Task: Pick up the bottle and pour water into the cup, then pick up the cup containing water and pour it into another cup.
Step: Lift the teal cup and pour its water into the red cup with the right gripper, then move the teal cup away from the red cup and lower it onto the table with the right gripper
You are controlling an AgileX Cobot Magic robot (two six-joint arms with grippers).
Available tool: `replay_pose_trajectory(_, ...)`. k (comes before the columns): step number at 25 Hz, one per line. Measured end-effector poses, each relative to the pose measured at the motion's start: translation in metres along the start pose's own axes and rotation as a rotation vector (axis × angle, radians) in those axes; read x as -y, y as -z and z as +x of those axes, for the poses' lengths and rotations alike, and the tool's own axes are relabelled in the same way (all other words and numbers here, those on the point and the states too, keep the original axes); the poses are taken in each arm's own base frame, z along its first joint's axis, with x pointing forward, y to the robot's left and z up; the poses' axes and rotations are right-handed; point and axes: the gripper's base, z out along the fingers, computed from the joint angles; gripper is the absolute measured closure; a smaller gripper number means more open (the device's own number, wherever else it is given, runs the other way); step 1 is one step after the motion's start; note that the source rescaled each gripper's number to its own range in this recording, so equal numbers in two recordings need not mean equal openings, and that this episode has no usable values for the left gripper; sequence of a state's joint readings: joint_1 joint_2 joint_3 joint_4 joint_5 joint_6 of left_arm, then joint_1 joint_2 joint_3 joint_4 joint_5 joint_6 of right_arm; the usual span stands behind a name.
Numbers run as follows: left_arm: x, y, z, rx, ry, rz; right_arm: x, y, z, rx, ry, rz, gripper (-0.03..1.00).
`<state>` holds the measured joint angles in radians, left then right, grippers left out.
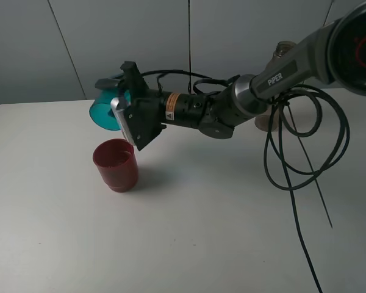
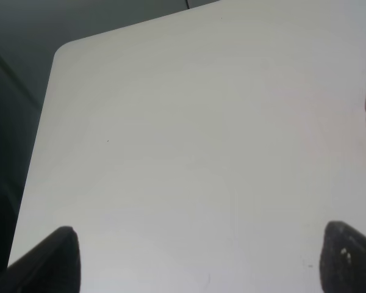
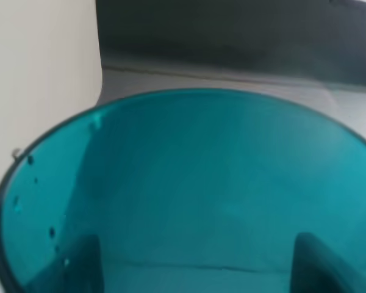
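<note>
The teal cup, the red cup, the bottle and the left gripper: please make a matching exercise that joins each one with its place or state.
Things:
1. teal cup
2. red cup
3. bottle
4. left gripper

States:
A. stands upright on the table, mostly hidden behind the right arm
B. open, over bare table
C. held tipped on its side by the right gripper
D. stands upright on the table below the tipped cup

Pairs: 1-C, 2-D, 3-A, 4-B

cup (image 1: 104, 111): teal, translucent, lying tipped sideways above the red one
another cup (image 1: 115, 165): dark red, standing upright
bottle (image 1: 279, 85): standing at 2 o'clock, mostly hidden
</note>
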<state>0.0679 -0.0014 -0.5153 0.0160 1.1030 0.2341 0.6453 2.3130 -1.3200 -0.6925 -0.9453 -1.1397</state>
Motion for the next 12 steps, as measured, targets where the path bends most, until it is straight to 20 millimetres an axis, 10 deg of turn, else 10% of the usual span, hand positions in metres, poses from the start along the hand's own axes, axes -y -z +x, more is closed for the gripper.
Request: replay_pose_trajectory(12, 0.000, 0.000, 0.000, 0.000, 0.000, 0.000, 0.012, 0.007, 0.017, -0.191, -1.155, -0.015, 0.91)
